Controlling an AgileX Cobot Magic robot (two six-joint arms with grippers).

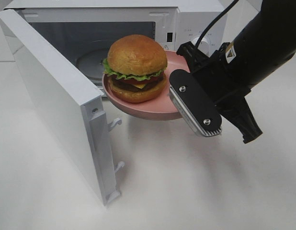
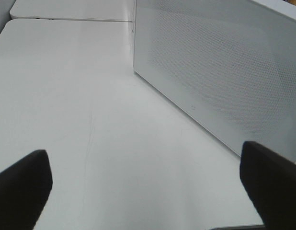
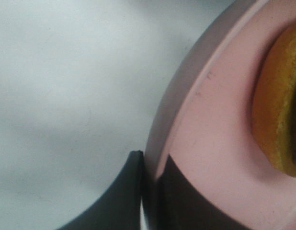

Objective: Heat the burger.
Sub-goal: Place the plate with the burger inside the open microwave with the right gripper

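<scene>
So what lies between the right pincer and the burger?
Only bare pink plate: the right pincer grips its rim, the burger sits further in. Right wrist view shows it.

Showing a bulky right arm [image 1: 267, 43] in glossy black casing. Trailing a thin black cable [image 1: 219, 20] upward from the wrist. Wearing a small yellow-and-white label [image 1: 229, 51] beside it. Ending in flat black right fingers [image 1: 193, 103], one fastened by two silver screws [image 1: 182, 88] and edged with ribbed grey padding. Presenting left fingers [image 2: 23, 187] as blunt, matte black tips.
</scene>
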